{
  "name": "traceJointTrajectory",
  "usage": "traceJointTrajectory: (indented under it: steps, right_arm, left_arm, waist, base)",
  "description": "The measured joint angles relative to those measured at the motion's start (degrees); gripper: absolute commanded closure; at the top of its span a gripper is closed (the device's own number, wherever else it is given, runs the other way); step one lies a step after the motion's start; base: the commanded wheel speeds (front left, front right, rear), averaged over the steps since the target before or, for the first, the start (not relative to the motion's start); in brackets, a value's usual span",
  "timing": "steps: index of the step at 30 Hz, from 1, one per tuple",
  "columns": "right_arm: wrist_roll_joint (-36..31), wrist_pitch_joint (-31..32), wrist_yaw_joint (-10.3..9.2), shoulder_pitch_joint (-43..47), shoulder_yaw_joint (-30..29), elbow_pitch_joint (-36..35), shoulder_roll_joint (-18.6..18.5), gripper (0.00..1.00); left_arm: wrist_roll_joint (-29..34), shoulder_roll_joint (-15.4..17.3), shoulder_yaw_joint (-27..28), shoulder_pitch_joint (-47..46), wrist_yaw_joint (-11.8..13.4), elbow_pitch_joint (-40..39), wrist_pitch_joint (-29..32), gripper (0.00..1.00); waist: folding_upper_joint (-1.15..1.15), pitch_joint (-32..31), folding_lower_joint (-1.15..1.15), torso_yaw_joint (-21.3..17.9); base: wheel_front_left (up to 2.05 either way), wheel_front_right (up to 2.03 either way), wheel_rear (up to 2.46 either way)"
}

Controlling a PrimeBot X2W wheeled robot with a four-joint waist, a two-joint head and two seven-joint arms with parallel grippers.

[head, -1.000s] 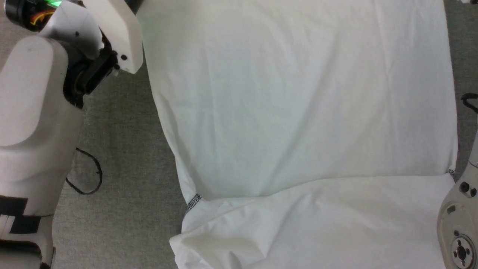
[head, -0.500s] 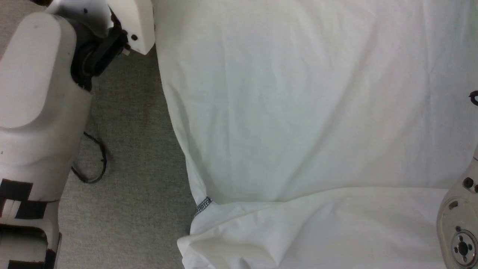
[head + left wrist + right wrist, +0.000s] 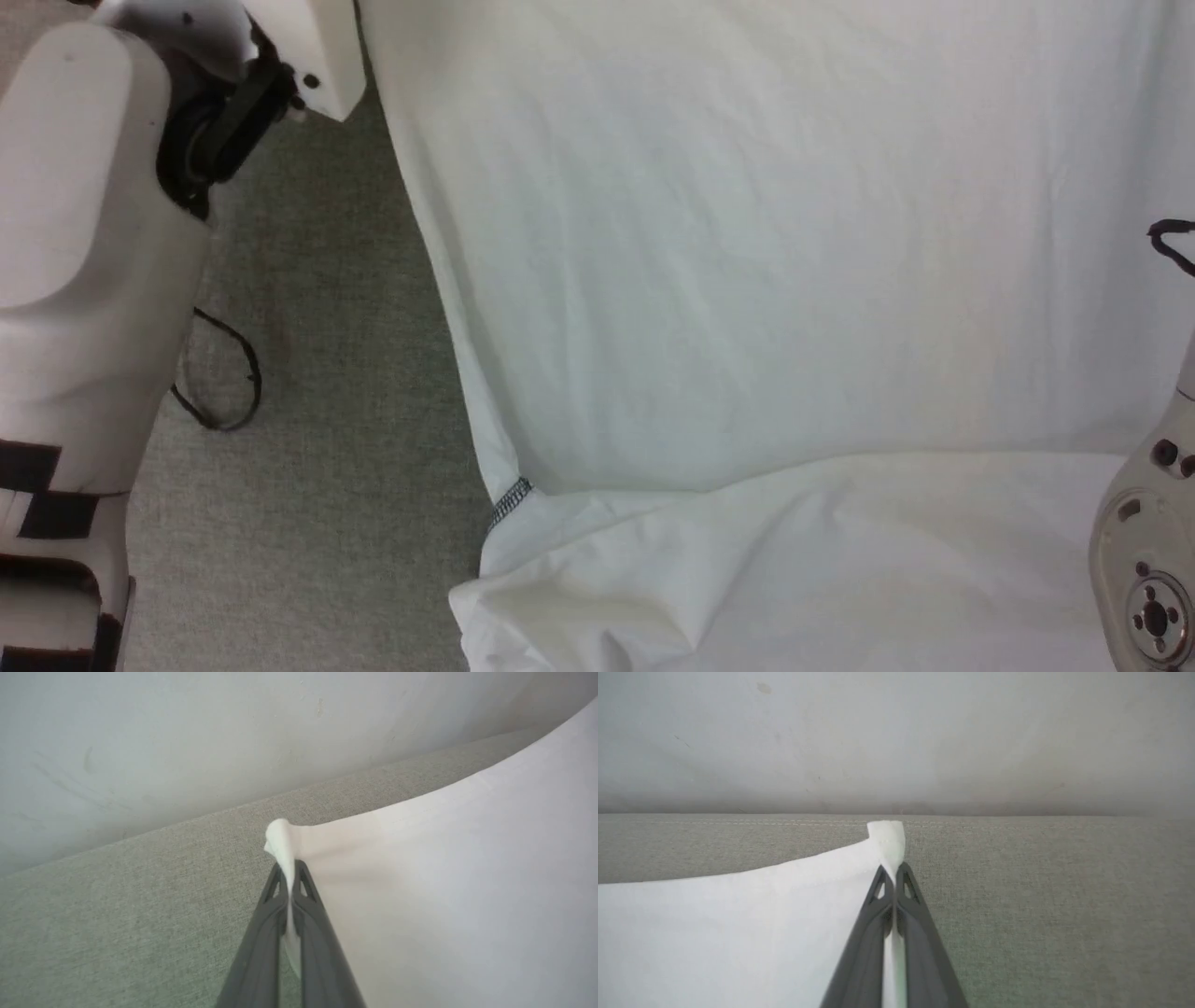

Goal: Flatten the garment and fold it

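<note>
One garment (image 3: 747, 280), white and broad, is spread across the head view on the grey woven surface (image 3: 355, 420), with a second layer of it folded across the near end. Its left edge runs down on a slant, and a bare strip of surface lies open between that edge and the left forearm (image 3: 75, 233). On the right the cloth runs right to the frame's edge, so little free room shows there.

Two arms: the pale left forearm at the left, and the right arm's joint (image 3: 1148, 579) low at the right.

The wrist views add a pale wall (image 3: 187, 742) behind the surface, plus the two grippers. The left gripper (image 3: 292, 870) has its jaws pinching a bunched corner of the garment, with bare surface to its left. The right gripper (image 3: 893, 870) has its jaws pressed on another corner, with bare surface to its right up to the wall.

Two black cable loops: one by the left forearm (image 3: 224, 383), one at the right edge (image 3: 1172, 238). One dark-stitched patch (image 3: 511, 502) sits on the garment's left edge.
</note>
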Motion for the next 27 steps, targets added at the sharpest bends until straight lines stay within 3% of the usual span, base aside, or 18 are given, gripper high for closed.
traceJointTrajectory:
  steps: [14, 21, 27]
  right_arm:
    - [9.87, -8.13, 0.01, 5.12, 2.2, -3.98, -1.41, 1.0]
    - [18.61, -9.22, 0.01, 18.08, 2.99, -11.5, -3.15, 1.0]
    - [25.01, -10.32, 0.01, 33.34, 1.58, -20.08, -3.04, 1.0]
  left_arm:
    - [1.0, 4.34, 2.43, 3.89, 0.16, -3.68, -10.56, 1.0]
    - [2.0, 6.43, 0.48, 14.17, 0.24, -12.12, -14.14, 1.0]
    - [4.25, 9.43, -1.45, 28.56, 4.09, -24.94, -17.38, 1.0]
  waist:
    - [0.0, -10.92, -0.02, -2.88]
    - [0.0, -17.59, -0.02, -3.72]
    - [0.0, -23.21, -0.03, -3.95]
  base:
    - [0.0, 0.0, 0.0]
    - [0.0, 0.0, 0.0]
    - [0.0, 0.0, 0.0]
